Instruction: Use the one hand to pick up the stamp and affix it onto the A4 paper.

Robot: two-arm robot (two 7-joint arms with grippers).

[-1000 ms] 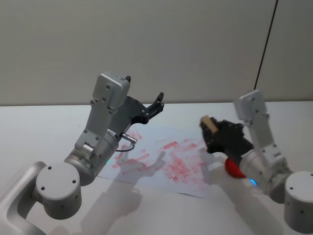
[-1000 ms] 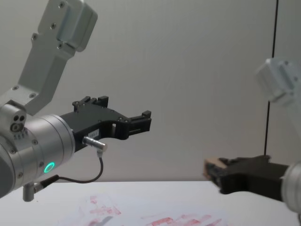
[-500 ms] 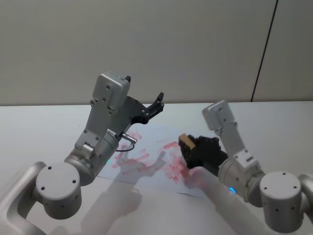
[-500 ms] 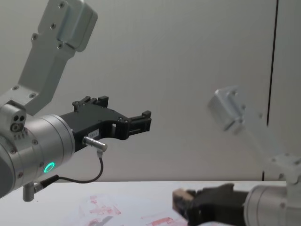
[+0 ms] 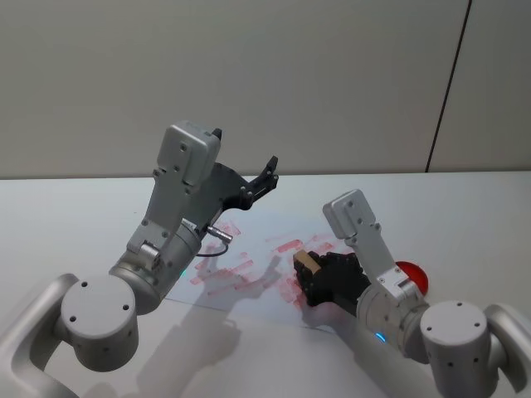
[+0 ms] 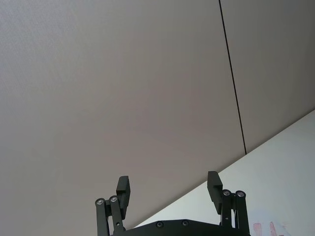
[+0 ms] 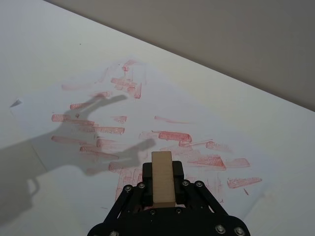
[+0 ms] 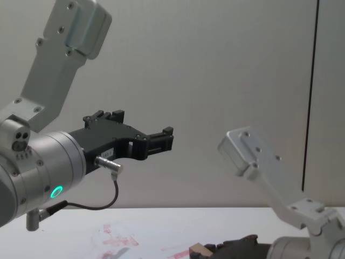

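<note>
The right gripper (image 5: 309, 272) has swung further in toward the robot's left and dropped lower since half a second ago. In the chest view it has sunk from mid-height to the bottom edge. With that move a red round object (image 5: 413, 275) has come back into sight on the tabletop (image 5: 66, 224), to the right of the arm and off the sheet.

The jaws of this gripper are clamped on the stamp (image 5: 308, 262), a light wooden block that juts out forward past the black fingers. In the right wrist view the stamp (image 7: 162, 179) sits squarely between the two fingers (image 7: 178, 173), one long face turned to the camera.

It hangs over the right-hand part of the A4 paper (image 5: 259, 229), among the red smudged bars and close to the sheet's near edge. Whether its underside touches the sheet cannot be told. The chest view shows the block (image 8: 198, 251) low, just above the tabletop.

The A4 paper (image 7: 162, 110) lies flat on the tabletop, its red prints scattered in bars and blocks, with the shadow of a gripper falling across them.

The left gripper (image 6: 168, 183) has not shifted. It is raised above the left part of the sheet, pointing out toward the wall, jaws apart and holding nothing.
</note>
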